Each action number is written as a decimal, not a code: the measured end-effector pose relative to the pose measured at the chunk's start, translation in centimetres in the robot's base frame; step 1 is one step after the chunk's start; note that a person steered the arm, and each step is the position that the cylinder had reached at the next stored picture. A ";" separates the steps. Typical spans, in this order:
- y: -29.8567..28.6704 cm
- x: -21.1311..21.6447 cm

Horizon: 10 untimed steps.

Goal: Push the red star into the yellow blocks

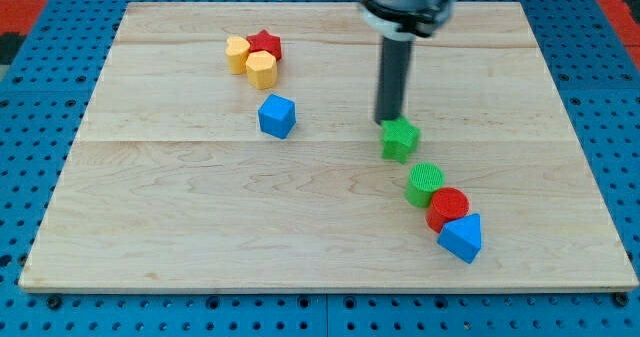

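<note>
The red star (266, 43) sits near the view's top left of the wooden board (180, 197). It touches two yellow blocks: one (237, 53) at its left and a yellow hexagon-like block (262, 70) just below it. My tip (389, 120) is far to the right of them, at the upper edge of a green star-like block (400, 139), touching or nearly touching it.
A blue cube (277, 115) lies below the yellow blocks. Below the green star, a green cylinder (425, 184), a red cylinder (447, 209) and a blue triangular block (461, 237) form a diagonal row toward the view's bottom right.
</note>
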<state>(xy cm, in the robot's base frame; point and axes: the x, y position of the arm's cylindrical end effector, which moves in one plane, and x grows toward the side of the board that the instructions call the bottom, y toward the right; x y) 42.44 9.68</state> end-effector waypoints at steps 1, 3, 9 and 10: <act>3.5 2.0; -3.7 -15.7; -19.5 -16.0; -19.8 -14.6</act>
